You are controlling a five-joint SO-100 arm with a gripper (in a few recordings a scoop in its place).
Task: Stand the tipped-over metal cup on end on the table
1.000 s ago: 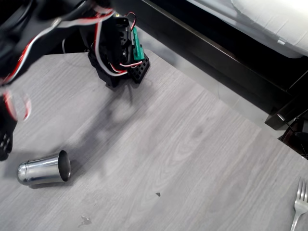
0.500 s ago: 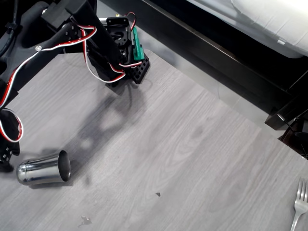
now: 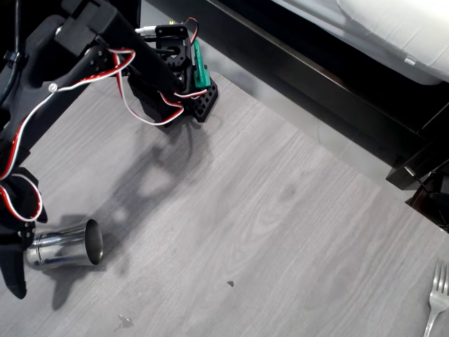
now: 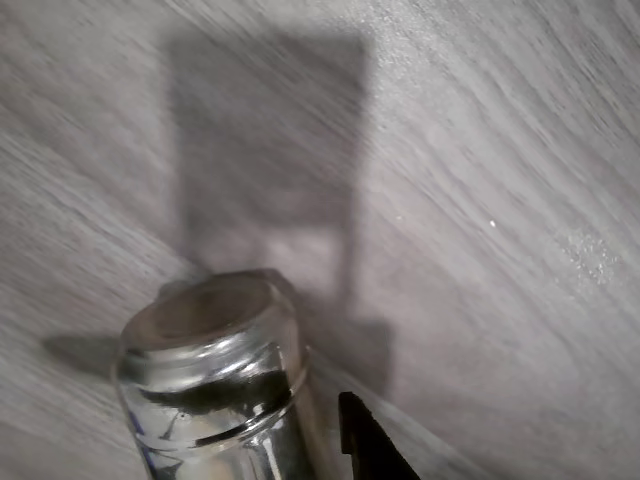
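Metal cup [image 3: 64, 246] lies on its side near the left edge of the overhead view, on the table [image 3: 266, 210], with its open rim facing right and its narrower, ridged base to the left. In the wrist view the cup [image 4: 215, 370] fills the lower left, seen base-end first, its ridged band catching dark reflections, and its shadow falls on the grey wood grain behind it. The gripper [image 3: 15, 249] hangs at the cup's base end in the overhead view, black, with red and white wires looping down the arm; one dark finger reaches past the base toward the bottom of the picture. In the wrist view a single black fingertip [image 4: 365, 445] shows just beside the cup's right flank, very close to the metal, though contact cannot be made out. The jaws are spread open. Farther out, a silver fork [image 3: 436, 298] lies at the table's lower right corner, well apart from the cup. A black furniture frame [image 3: 309, 77] runs diagonally beyond the table's far edge.
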